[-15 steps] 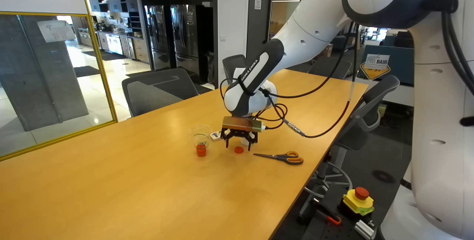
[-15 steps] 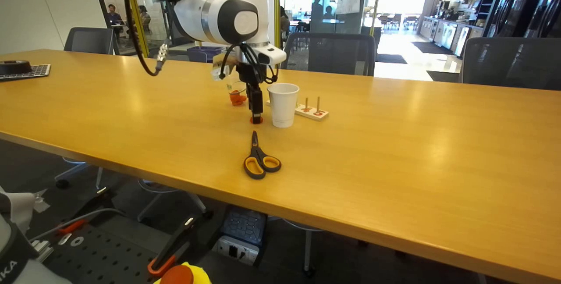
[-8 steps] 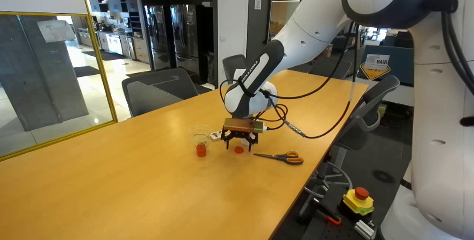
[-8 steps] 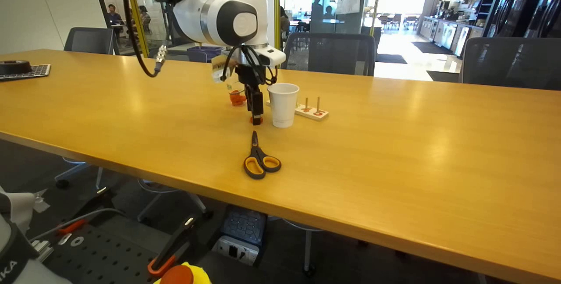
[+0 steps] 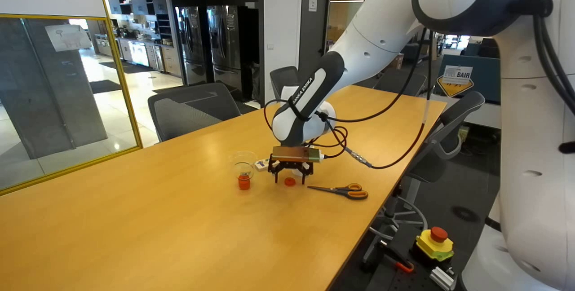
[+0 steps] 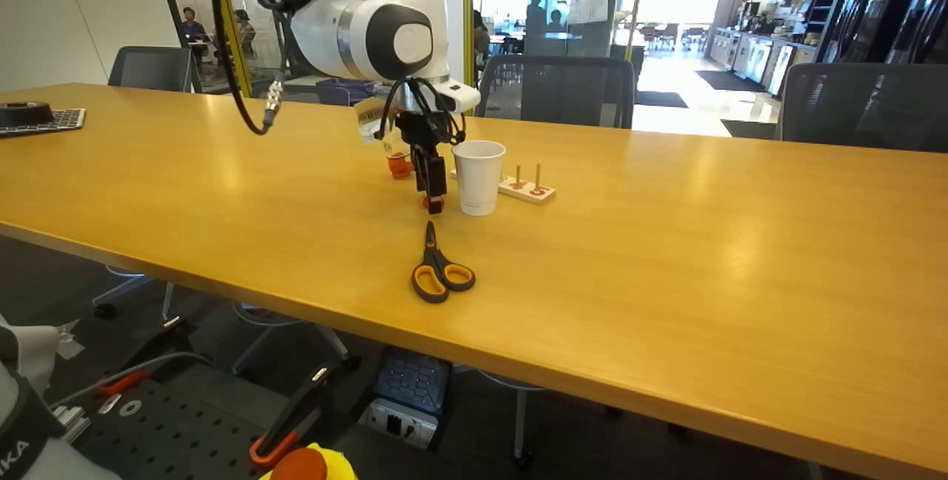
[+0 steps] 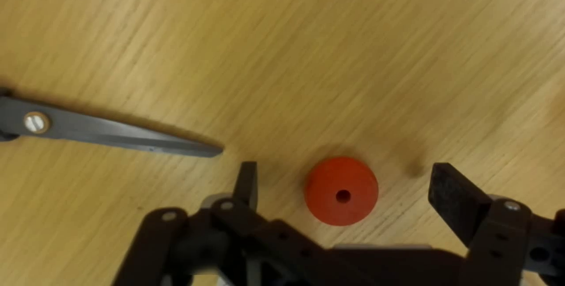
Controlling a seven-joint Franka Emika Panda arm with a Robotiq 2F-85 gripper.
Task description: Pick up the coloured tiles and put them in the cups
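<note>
- While one red tile (image 7: 342,189) seemed left to do, beside the white cup (image 6: 478,180), the empty hand (image 7: 344,181) was spread around that tile.
- Other red tiles (image 5: 244,184) looked done, in the clear cup (image 5: 243,168), farther off.

Red tile (image 7: 337,182) nr wht cup (image 6: 478,180)

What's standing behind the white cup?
In an exterior view, a pegged wooden board runs behind the white cup; one end, with two upright pegs, shows. The cup covers more of it, so what's there can't be seen.
</note>
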